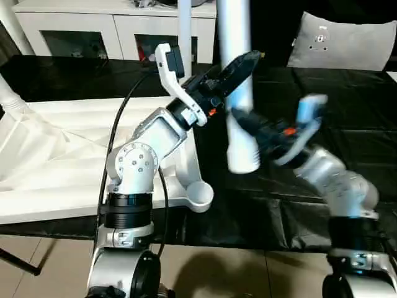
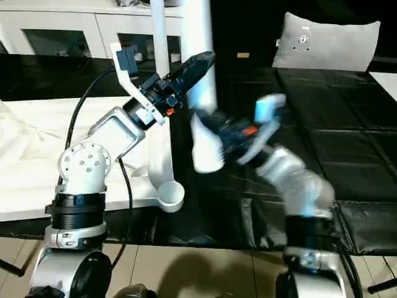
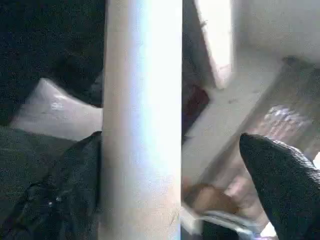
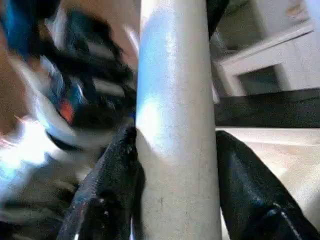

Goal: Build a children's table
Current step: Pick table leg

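The white tabletop (image 1: 62, 161) lies underside up on the left, its near corner socket (image 1: 200, 194) empty. A white leg (image 1: 234, 25) hangs nearly upright over the black surface, to the right of that socket, flared end (image 1: 243, 155) down. My right gripper (image 1: 248, 124) is shut on the leg's lower part, a finger (image 4: 115, 175) pressed to each side. Higher up, my left gripper (image 1: 243, 67) stands open around the same leg (image 3: 142, 125), one finger (image 3: 285, 185) well clear of it. A second leg (image 1: 184, 31) rises upright at the tabletop's far right corner.
A white glass-door cabinet (image 1: 93, 31) stands along the back. A grey cushion (image 1: 347, 43) lies at the back right on the black cover (image 1: 347, 124). A black cable (image 1: 118, 124) loops beside my left forearm. Tiled floor shows below the front edge.
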Robot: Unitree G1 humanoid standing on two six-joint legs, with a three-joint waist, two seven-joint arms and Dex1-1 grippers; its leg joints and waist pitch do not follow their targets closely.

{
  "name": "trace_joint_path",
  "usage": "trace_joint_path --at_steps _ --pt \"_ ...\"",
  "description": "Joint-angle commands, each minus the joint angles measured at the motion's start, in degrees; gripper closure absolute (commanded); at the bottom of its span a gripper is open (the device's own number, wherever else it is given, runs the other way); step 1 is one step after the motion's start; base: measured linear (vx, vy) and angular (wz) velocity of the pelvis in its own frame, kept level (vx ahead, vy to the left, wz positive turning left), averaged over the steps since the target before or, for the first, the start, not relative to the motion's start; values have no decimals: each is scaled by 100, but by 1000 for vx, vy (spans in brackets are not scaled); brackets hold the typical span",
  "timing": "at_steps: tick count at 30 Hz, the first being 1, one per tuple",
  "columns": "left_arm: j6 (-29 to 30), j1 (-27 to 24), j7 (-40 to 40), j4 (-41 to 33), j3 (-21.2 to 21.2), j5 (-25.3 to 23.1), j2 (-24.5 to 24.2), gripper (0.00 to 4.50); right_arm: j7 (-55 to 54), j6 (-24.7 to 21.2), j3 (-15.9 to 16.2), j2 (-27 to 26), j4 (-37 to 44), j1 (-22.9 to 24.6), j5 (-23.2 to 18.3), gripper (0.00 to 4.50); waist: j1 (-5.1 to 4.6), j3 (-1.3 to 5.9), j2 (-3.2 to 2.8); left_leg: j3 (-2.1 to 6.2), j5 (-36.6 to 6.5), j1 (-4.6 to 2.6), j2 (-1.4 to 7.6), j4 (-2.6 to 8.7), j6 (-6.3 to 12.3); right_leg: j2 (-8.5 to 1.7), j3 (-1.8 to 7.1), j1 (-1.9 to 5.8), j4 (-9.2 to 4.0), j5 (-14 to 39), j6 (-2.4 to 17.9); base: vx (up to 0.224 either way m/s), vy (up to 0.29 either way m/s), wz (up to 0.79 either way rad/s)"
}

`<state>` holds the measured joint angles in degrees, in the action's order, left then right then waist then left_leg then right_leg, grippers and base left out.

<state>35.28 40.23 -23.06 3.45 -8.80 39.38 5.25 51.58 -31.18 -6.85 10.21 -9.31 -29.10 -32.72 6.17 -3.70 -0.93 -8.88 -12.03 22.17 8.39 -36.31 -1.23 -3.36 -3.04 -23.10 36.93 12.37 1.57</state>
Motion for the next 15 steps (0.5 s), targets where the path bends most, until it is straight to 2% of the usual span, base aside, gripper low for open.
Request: trace_joint_path --at_steps 1,3,4,5,6,7,8,9,10,11,13,15 --pt "-441 -13 119 6 315 -486 25 36 -429 473 329 -120 20 18 596 266 7 423 92 147 -106 -56 444 424 313 -562 289 343 -502 610 1040 0 0 0" --pt "-783 -62 269 66 461 -838 49 42 -765 958 493 -294 -17 41 959 266 -21 419 90 136 -191 -59 438 444 247 -559 301 344 -522 705 956 0 0 0" --pt "-1037 -106 447 104 529 -1060 102 63 -958 1244 571 -443 -8 76 1128 266 -23 422 79 141 -190 -56 448 454 243 -564 305 348 -508 616 979 0 0 0" --pt "-1126 -121 538 120 534 -1133 132 63 -1034 1357 599 -496 -11 87 1199 266 -34 421 79 137 -184 -50 449 453 249 -554 307 339 -503 542 985 0 0 0" --pt "-1390 -176 858 172 509 -1334 241 71 -1352 1704 646 -686 -40 121 1411 266 -44 427 55 141 -177 -57 456 456 260 -556 306 342 -486 376 1044 0 0 0" --pt "-1390 -176 858 172 509 -1334 241 76 -1352 1704 646 -686 -40 121 1411 266 -56 428 56 144 -177 -58 466 460 269 -550 303 343 -477 233 1093 0 0 0" --pt "-1486 -206 987 193 489 -1404 289 76 -1573 1931 668 -766 -76 128 1573 266 -56 433 57 146 -155 -57 462 460 288 -555 301 354 -468 153 1125 0 0 0" --pt "-1773 -296 1261 256 493 -1668 338 87 -1834 2371 835 -840 -158 169 1919 266 -66 439 50 153 -102 -48 469 462 300 -553 294 346 -454 19 1148 0 0 0" --pt "-1900 -333 1339 273 497 -1766 356 102 -1941 2560 928 -839 -192 193 2096 266 -86 440 50 144 -97 -57 460 459 305 -546 296 351 -448 -58 1163 0 0 0" --pt "-1900 -333 1339 273 497 -1766 356 111 -1941 2560 928 -839 -192 193 2096 266 -85 446 46 151 -82 -56 463 460 319 -553 291 357 -444 -101 1176 0 0 0" --pt "-2085 -389 1401 316 479 -1865 435 116 -2076 2943 1067 -858 -274 250 2368 266 -119 447 44 139 -68 -44 455 453 378 -559 298 373 -436 -263 1223 0 0 0" --pt "-2143 -458 1355 350 589 -1946 479 145 -2235 3298 1181 -922 -372 327 2612 266 -135 445 55 133 -105 -46 452 453 436 -554 297 369 -437 -289 1255 0 0 0"
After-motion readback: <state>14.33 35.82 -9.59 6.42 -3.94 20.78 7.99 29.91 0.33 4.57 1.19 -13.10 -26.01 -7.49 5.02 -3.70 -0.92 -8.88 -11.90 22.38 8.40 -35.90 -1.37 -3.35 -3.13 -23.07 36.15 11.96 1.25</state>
